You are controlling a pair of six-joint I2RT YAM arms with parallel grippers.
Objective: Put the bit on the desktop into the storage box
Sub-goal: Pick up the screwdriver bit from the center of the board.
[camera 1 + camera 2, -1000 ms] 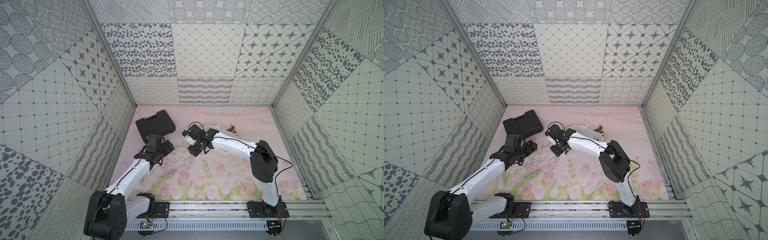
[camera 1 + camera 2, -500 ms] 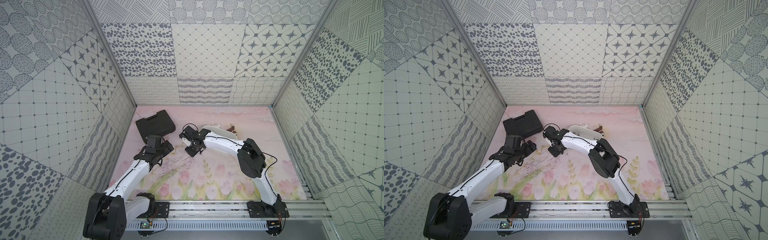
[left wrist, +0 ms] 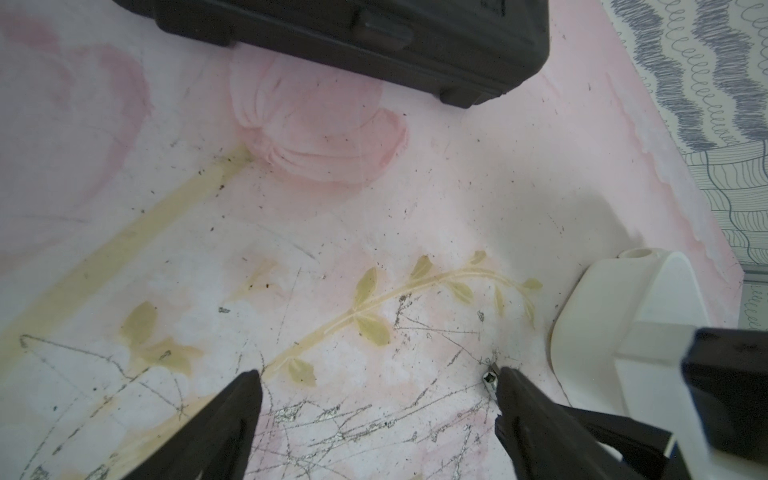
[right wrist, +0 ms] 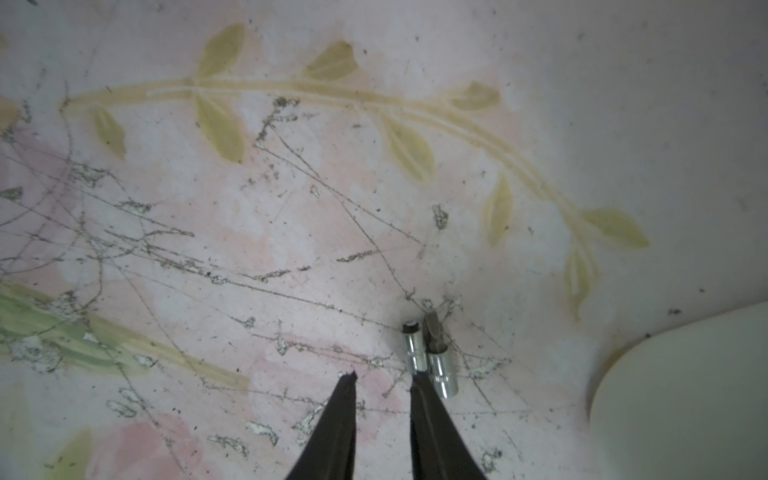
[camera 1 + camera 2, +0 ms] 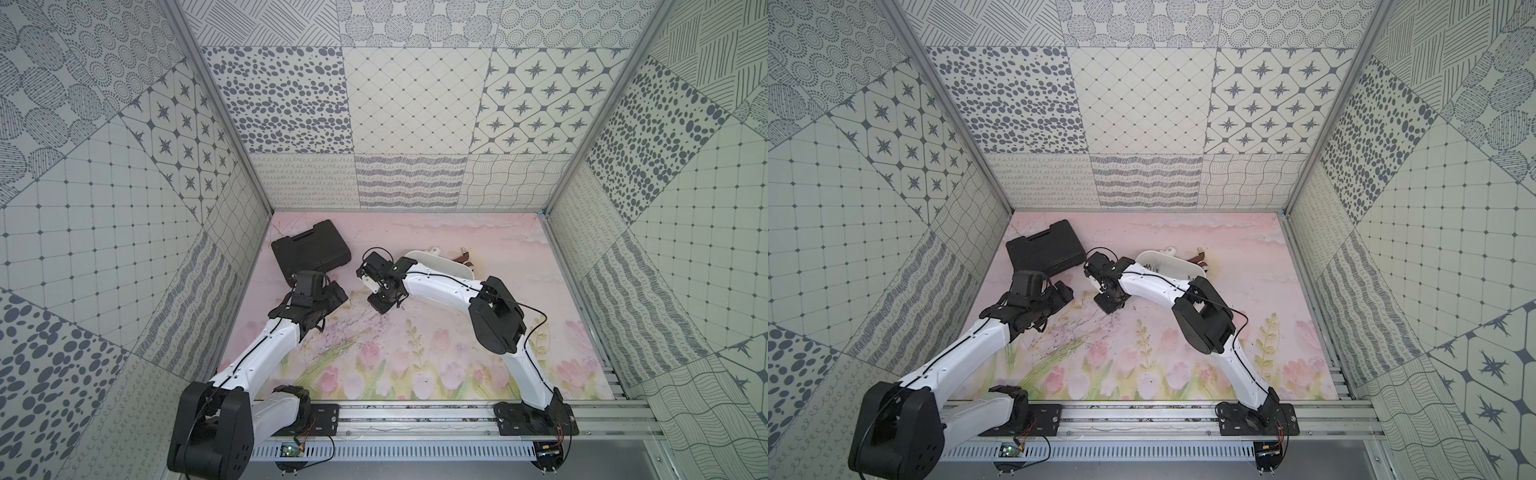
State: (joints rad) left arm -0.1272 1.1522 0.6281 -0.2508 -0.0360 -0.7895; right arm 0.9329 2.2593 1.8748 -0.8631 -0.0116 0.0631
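Desktop (image 5: 449, 328): pale pink, printed with tulips and leaves, scored by dark scratches.
Storage box (image 5: 451, 266): white, lidless, partly hidden behind the right arm (image 5: 440, 291).
Right gripper (image 4: 384, 376): fingers a narrow gap apart, nothing between them, tips down at the desktop near the storage box.
Slim chrome bit (image 4: 413, 347): lies flat on the desktop outside the storage box, near end meeting one fingertip (image 4: 420, 388), outside the gap.
Stout chrome bit (image 4: 441, 372): touches the slim one on its storage-box side, dark flat blade at the far end.
Left gripper (image 3: 378, 376): fingers spread wide, clasping nothing, farther from the storage box than the right gripper.
Right arm: elbow raised and bent, forearm crossing in front of the storage box, wrist tipped down.
Left arm (image 5: 270, 345): elbow raised and bent out to the left, forearm reaching down toward the black tool case.
Black tool case (image 5: 311, 249): closed, well apart from the storage box, beyond the left gripper.
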